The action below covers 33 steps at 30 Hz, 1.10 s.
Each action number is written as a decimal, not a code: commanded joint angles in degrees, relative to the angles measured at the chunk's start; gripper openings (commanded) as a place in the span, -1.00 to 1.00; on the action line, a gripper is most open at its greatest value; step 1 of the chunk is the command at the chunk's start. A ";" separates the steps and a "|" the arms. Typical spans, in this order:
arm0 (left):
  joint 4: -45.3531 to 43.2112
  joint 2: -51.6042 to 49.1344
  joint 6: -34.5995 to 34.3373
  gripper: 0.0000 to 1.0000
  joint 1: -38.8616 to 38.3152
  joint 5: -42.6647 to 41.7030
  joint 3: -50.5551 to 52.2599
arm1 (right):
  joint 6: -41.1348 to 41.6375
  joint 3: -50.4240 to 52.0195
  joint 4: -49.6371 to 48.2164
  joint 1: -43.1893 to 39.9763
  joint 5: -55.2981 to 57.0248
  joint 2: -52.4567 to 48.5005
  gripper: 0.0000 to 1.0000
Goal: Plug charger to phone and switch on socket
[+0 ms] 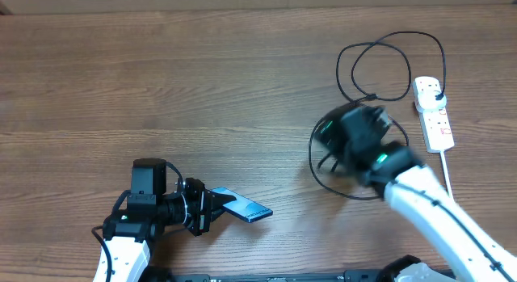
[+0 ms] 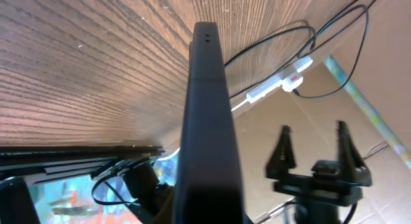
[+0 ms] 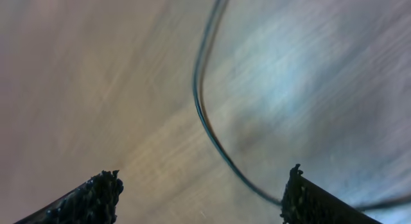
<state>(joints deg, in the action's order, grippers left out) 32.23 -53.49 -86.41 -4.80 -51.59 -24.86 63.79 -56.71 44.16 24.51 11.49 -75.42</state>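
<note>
Blue and slim, the phone is jutting from the left gripper, which is pinching one end tight near the front of the wooden table. Any writing on it is too small to read. The right gripper is hovering with jaws spread wide over a loop of the charger. Beyond it, the white socket is lying near the table's right edge, showing red marks.
</note>
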 commanded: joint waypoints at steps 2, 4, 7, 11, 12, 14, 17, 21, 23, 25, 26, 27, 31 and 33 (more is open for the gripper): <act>-0.11 0.13 -2.56 -0.91 -0.11 0.24 -0.79 | -5.57 -6.93 0.76 -8.98 -6.14 -7.08 0.60; -0.11 0.13 -2.56 -0.92 -0.11 0.68 -0.79 | -7.76 -10.01 1.20 -11.56 -8.22 -11.10 0.57; -0.11 0.13 -2.56 -0.92 -0.11 1.05 -0.79 | -11.21 -16.72 3.39 -14.21 -10.16 -19.58 0.49; -0.11 0.13 -2.58 -0.91 -0.11 1.62 -0.79 | -11.82 -22.86 6.34 -14.84 -10.12 -28.06 0.40; -0.11 0.13 -2.56 -0.92 -0.11 1.88 -0.79 | -11.80 -23.61 6.01 -14.84 -10.12 -29.88 0.40; -0.11 0.13 -2.58 -0.92 -0.11 2.23 -0.79 | -11.76 -23.98 4.33 -14.84 -10.10 -32.22 0.40; -0.11 0.13 -2.58 -0.91 -0.11 2.69 -0.79 | -11.34 -23.98 0.33 -14.84 -10.12 -36.28 0.40; -0.11 0.13 -3.63 -0.91 -0.11 3.82 -0.79 | -11.34 -23.98 -3.39 -14.84 -10.12 -39.58 0.38; -0.13 0.13 -4.11 -0.92 -0.11 4.07 -0.79 | -11.37 -23.98 -4.98 -14.84 -10.10 -40.92 0.33; -0.11 0.13 -4.09 -0.91 -0.11 4.22 -0.79 | -11.34 -23.98 -6.10 -14.84 -10.10 -41.70 0.28; -0.11 0.13 -4.09 -0.90 -0.11 4.22 -0.79 | -11.34 -23.98 -6.67 -14.84 -10.10 -42.23 0.23; -0.11 0.13 -4.09 -0.90 -0.11 4.20 -0.79 | -11.34 -23.98 -7.13 -14.84 -10.10 -42.51 0.18; -0.11 0.13 -4.09 -0.92 -0.11 4.22 -0.79 | -11.37 -23.98 -8.15 -14.84 -9.62 -43.71 -0.08; -0.11 0.13 -4.09 -0.91 -0.11 4.22 -0.79 | -11.43 -23.98 -8.07 -14.84 -8.98 -43.78 -0.30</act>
<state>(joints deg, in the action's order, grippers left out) 32.18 -53.54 -89.73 -4.80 -46.57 -24.86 52.36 -79.26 36.18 9.76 1.58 -117.82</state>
